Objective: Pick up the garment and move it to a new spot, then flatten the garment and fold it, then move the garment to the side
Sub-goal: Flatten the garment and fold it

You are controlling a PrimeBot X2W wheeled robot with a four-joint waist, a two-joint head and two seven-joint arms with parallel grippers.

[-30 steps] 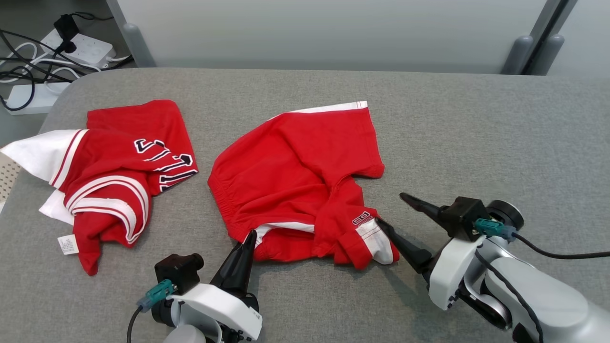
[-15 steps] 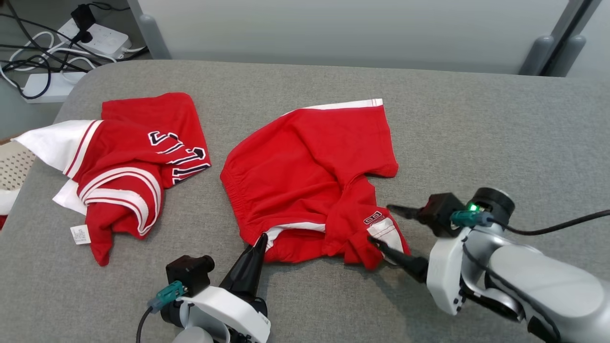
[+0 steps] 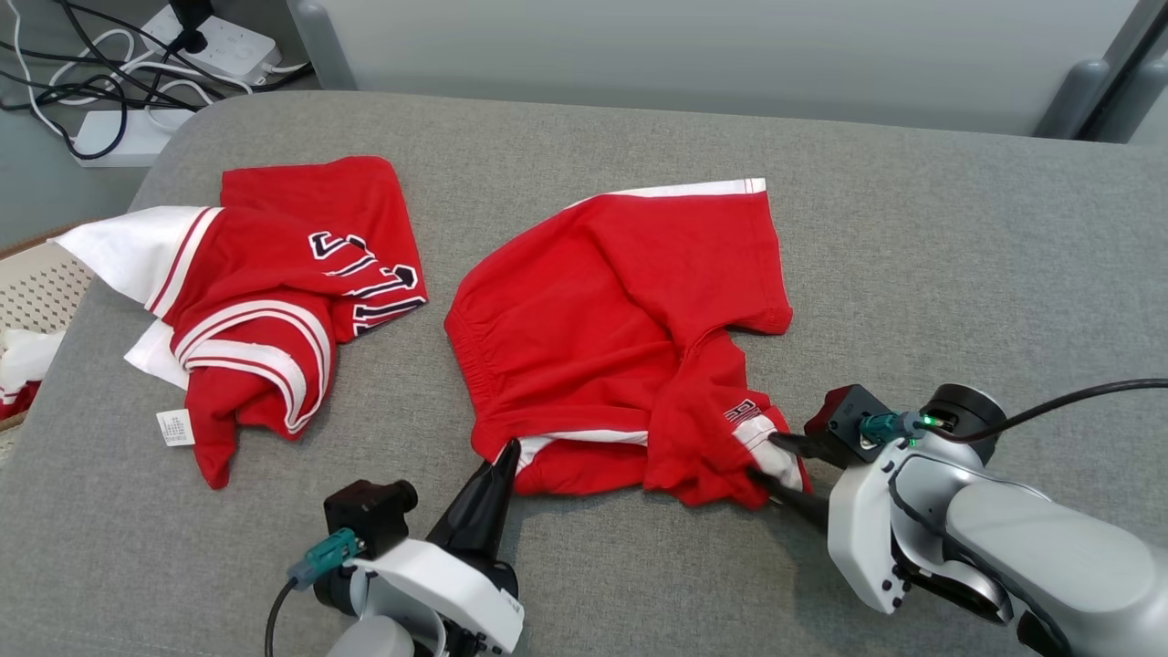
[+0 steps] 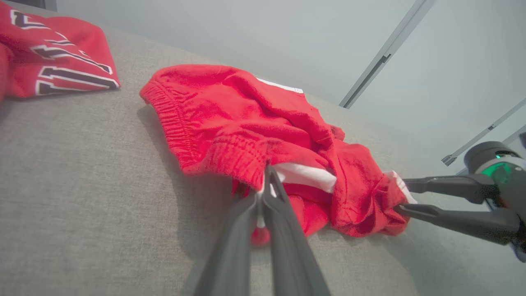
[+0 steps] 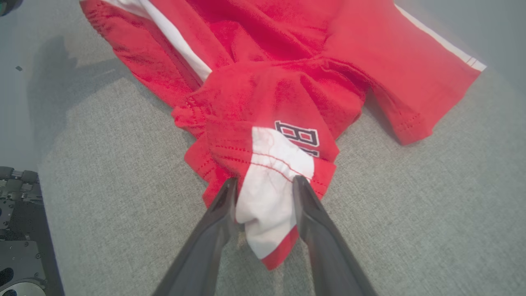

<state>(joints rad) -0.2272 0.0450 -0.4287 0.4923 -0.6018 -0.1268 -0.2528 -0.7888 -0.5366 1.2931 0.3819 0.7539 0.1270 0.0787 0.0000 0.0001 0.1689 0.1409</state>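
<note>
Red fabric shorts (image 3: 620, 310) with white side stripes and an elastic waistband, rumpled, near the middle of the grey cloth-covered worktop (image 3: 912, 228). One leg is spread flat toward the far side, the other is bunched at the near side.

Left end effector (image 3: 509, 449) is closed, pinching the waistband edge. Right end effector (image 3: 765, 456) straddles the white-and-red leg hem, both fingers touching cloth – can't tell if it's clamped.

A crumpled red jersey (image 3: 274, 292) with white stripes and dark lettering lies well apart to the left of the shorts, bare worktop between them. Past the far-left corner, on the floor – white power strips (image 3: 219, 41) and tangled cables (image 3: 82, 82).

Count: two garments on the worktop, two end effectors, two power strips.
</note>
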